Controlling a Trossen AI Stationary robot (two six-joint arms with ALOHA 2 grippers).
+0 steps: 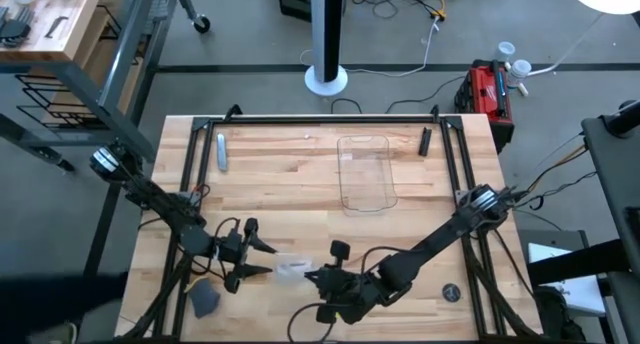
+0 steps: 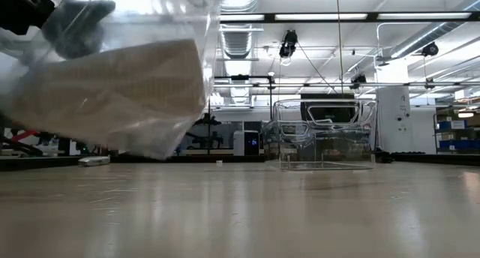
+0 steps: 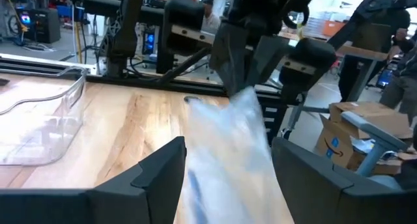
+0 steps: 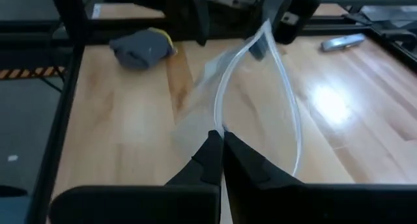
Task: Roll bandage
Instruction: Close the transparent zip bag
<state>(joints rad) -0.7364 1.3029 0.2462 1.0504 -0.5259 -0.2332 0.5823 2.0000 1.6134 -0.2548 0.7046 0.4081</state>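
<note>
Arms: 2, both dark, reaching over the counter (image 1: 300,199).
Grippers: 2, the left gripper (image 1: 262,258) and the right gripper (image 1: 312,277).
Wrapper: 1, clear plastic wrapper (image 1: 290,269), held by the right gripper.
Bandage: 1, whitish bandage (image 2: 127,82), seen inside the wrapper in the low view.
Tray: 1, clear tray (image 1: 366,174).
Grey cloth: 1, cloth (image 1: 205,298) at the near left corner.
Silver tool: 1, tool (image 1: 221,151) at the far left.
Black bar: 1, bar (image 1: 425,140) at the far right.
Black disc: 1, disc (image 1: 452,293) at the near right.

The table (image 1: 300,174) is pale wood with a smooth, slightly glossy finish. The tray (image 1: 366,172) is clear plastic. The wrapper (image 4: 260,100) is thin, wrinkly clear plastic film.
</note>
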